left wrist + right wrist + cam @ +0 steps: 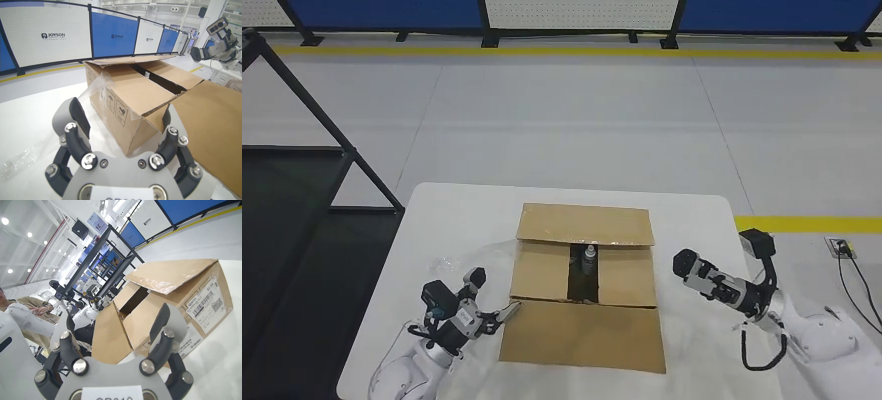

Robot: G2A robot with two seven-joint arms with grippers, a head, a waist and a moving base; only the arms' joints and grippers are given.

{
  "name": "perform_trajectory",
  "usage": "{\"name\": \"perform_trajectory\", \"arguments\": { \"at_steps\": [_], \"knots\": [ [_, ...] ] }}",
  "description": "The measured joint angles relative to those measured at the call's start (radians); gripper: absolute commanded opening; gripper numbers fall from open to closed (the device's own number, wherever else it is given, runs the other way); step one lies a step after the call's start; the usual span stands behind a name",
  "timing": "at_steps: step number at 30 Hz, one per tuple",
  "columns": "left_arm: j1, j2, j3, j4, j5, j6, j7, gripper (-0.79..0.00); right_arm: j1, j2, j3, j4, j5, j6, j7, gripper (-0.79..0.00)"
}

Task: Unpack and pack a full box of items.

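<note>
The left gripper [122, 103] sits low over the table [452, 215] at the near-left corner of the box [542, 275], jaws spread wide and holding nothing. That corner lies between the jaws in the left wrist view; I cannot tell whether either one touches it. The right gripper [115, 309] hangs just right of the box, level with its top, jaws also wide and empty, apart from the cardboard.

The box stands at the middle of the table. Its near flap [582, 335] is folded out toward the robot, sloping down past the box's near side. The two side flaps are folded in over the top with a dark gap between them. In that gap stands a bottle [588, 256], upright, with only its cap and shoulders showing; what else the box holds is hidden. The far flap [585, 224] is raised partway and leans inward over the far part of the top. A strip of clear tape [96, 86] hangs loose from the box's left side. A white label [206, 306] is stuck on the right side.

A crumpled piece of clear film [17, 162] lies on the table left of the box. The table is white.

Beyond it spreads a pale grey floor [572, 120] with a yellow line [542, 50]. Blue and white panels [382, 12] stand along the far side. A black frame [302, 110] stands at the left.
</note>
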Motion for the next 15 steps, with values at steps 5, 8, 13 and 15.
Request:
{"name": "perform_trajectory", "arguments": {
  "at_steps": [5, 8, 13, 15],
  "knots": [
    [0.003, 0.000, -0.001, -0.003, -0.005, 0.003, -0.003, 0.000, 0.000, -0.001, -0.003, -0.001, 0.002, 0.001, 0.001, 0.000],
    [0.003, 0.000, 0.000, -0.002, -0.005, 0.003, -0.003, 0.000, -0.004, -0.002, -0.011, -0.025, 0.041, 0.021, 0.033, 0.000],
    [0.006, 0.000, 0.002, -0.008, -0.009, 0.006, -0.009, 0.000, 0.043, -0.009, -0.028, -0.011, 0.131, 0.158, 0.097, 0.000],
    [0.010, 0.000, 0.002, -0.016, -0.012, 0.008, -0.014, 0.000, 0.066, -0.014, -0.042, 0.001, 0.161, 0.219, 0.125, 0.000]
  ]
}}
